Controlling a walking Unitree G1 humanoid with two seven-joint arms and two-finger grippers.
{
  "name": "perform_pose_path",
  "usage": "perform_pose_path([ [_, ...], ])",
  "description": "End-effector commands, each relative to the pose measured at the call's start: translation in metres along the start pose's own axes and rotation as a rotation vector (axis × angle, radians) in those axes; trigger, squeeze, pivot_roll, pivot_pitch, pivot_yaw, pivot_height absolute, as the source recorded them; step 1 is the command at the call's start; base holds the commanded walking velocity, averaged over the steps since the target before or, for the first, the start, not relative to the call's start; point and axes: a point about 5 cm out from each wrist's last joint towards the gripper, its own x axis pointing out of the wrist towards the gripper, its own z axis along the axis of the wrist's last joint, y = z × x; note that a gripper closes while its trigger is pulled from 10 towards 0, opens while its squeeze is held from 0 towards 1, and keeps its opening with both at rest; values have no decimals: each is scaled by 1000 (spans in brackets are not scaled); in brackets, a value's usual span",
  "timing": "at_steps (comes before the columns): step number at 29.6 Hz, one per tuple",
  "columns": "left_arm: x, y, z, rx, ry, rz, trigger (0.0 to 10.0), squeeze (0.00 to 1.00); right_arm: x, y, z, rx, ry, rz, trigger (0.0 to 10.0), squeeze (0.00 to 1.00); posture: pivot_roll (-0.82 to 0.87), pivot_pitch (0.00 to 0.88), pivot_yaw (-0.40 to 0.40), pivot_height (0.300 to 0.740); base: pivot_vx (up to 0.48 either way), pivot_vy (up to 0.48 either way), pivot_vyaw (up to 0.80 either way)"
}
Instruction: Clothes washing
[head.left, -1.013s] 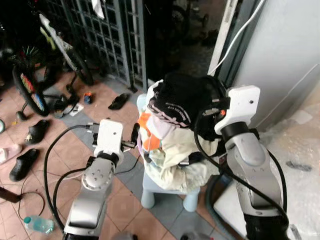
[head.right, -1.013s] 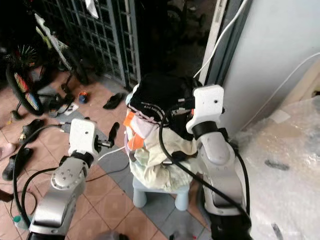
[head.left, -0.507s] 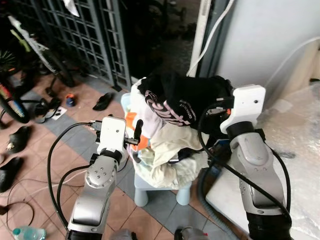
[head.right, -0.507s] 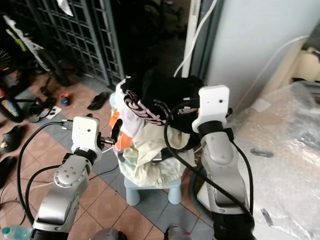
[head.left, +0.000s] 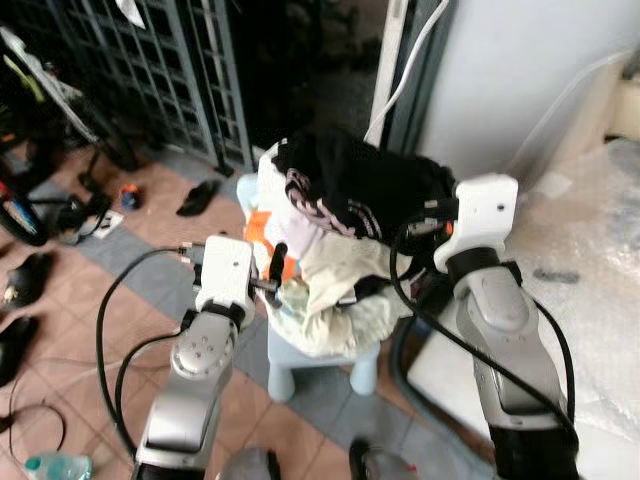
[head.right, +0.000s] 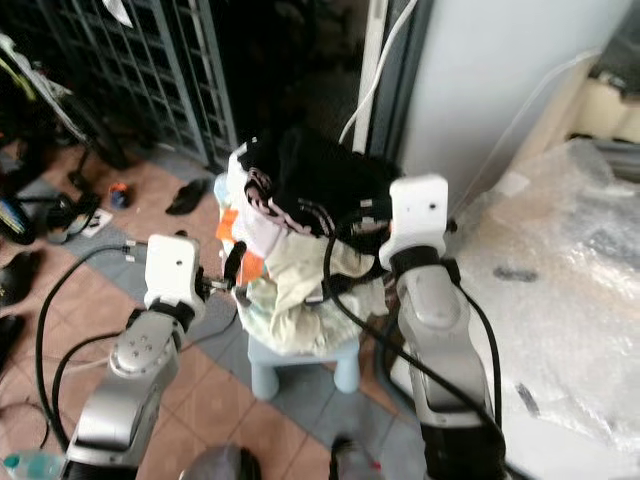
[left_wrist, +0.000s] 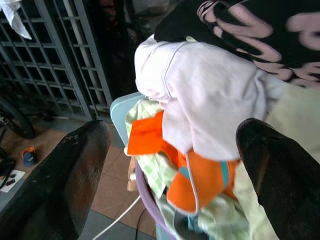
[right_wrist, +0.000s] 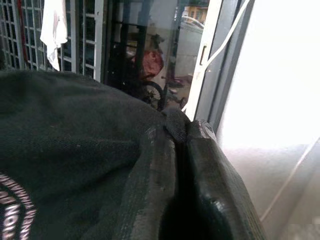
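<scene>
A heap of clothes (head.left: 340, 290) sits on a small light-blue stool (head.left: 300, 365). On top lies a black garment with pink lettering (head.left: 350, 185); under it are white, orange and pale green pieces (left_wrist: 200, 100). My left gripper (head.left: 277, 268) is at the heap's left side, open, its two black fingers (left_wrist: 65, 185) spread wide in front of the white and orange cloth. My right gripper (head.left: 428, 218) is at the heap's upper right, shut on the black garment (right_wrist: 75, 150), whose fabric is pinched between its fingers (right_wrist: 215, 200).
A metal grille gate (head.left: 170, 60) and a dark doorway stand behind the stool. Shoes (head.left: 200, 197) and a bicycle (head.left: 30, 80) lie to the left on the tiled floor. A bubble-wrapped surface (head.left: 600, 230) is on the right, with a grey hose (head.left: 410, 360) beside the stool.
The camera has swung to the right and shifted, so the whole scene moved. Both grippers stay at the heap, the left one a little closer to the cloth.
</scene>
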Motion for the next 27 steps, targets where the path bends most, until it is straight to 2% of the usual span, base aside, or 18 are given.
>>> perform_pose_path([
  [1,0,1,-3,7,11,4,10000,0,1,-1,2,-2,-14,-1,10000,0,-37,0,38,740,0,0,-800],
  [5,1,2,-3,5,11,8,10000,0,1,-1,2,-2,-16,-1,10000,0,-36,0,34,740,0,0,-547],
  [9,0,8,1,-44,-20,4,10000,0,3,-1,2,-5,-17,-6,10000,0,-35,0,34,740,0,0,-498],
  [12,1,10,2,-48,-23,8,10000,0,4,-1,1,0,-14,-10,10000,0,-37,0,36,740,0,0,-731],
  [27,0,8,-1,-65,-14,0,10000,0,4,1,2,-4,-21,-13,10000,0,-45,0,39,740,0,-363,-800],
])
